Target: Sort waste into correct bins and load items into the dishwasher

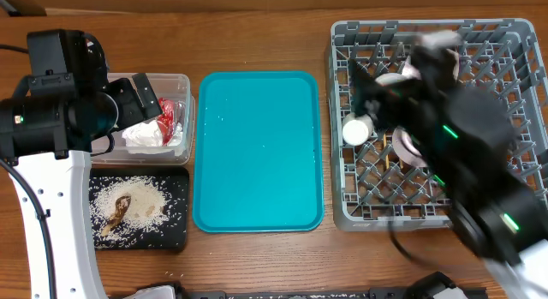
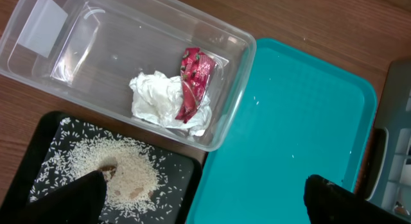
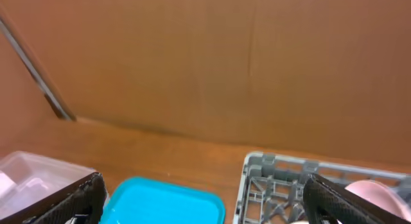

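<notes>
The clear tub holds the crumpled napkin and the red wrapper. In front of it the black tray carries rice with brown scraps. My left gripper hangs open over the clear tub, holding nothing. The grey dish rack at right holds a white cup and a pink plate. My right gripper is open and empty above the rack's left side, blurred in the overhead view. The arm hides much of the rack.
A large teal tray lies between the bins and the rack, bare except for a few specks. A brown cardboard wall stands behind the table. The left arm's white base fills the near left corner.
</notes>
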Controlling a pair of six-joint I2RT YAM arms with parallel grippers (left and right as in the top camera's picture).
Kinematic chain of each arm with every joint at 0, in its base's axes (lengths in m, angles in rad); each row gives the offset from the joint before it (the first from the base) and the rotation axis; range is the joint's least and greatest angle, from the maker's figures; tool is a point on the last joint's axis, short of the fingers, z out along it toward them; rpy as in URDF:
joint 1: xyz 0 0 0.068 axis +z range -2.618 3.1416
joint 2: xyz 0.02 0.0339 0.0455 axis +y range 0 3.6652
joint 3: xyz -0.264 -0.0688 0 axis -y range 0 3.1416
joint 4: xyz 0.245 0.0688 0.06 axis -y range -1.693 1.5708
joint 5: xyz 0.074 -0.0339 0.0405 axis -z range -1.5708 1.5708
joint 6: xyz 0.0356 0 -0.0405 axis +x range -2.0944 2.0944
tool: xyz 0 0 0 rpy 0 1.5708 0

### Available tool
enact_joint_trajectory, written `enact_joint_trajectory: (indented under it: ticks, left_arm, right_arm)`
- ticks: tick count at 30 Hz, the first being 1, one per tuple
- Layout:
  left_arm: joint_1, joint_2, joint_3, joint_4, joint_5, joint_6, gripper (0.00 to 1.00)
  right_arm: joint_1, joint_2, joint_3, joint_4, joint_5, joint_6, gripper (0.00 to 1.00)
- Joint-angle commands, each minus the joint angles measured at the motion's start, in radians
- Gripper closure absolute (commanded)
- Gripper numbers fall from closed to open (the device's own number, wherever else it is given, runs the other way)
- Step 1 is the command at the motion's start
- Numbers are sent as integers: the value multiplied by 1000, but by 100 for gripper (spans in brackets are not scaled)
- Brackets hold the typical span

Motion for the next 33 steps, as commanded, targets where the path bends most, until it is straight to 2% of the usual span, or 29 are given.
enact_joint_trajectory:
  ticks: [1,5,11,13,17,22,23,28,33]
  left_arm:
    - [4,6,10,2,-7,3,0]
    - [4,6,10,2,-7,3,0]
    - [4,6,10,2,-7,3,0]
    - [4,6,10,2,-7,3,0]
    - [4,6,10,2,-7,3,0]
    - [4,6,10,2,-7,3,0]
    - [4,6,10,2,-7,3,0]
    - [4,6,10,2,-7,3,0]
    - [4,6,10,2,-7,3,0]
  right_arm:
    - [-38,-193,-45,-16,-44,9,0]
    - [-87,-396,-156,-21,-47,8,0]
    - [-135,-593,-365,-21,-23,12,0]
    - [-176,-706,-514,-13,-23,62,0]
    - [-221,-823,-692,26,-24,189,0]
    - [-271,-941,-906,146,-26,307,0]
    - [-282,-979,-977,219,-39,323,0]
    - [-308,-1015,-1105,423,-55,314,0]
    - [-307,-1015,-1173,591,-47,231,0]
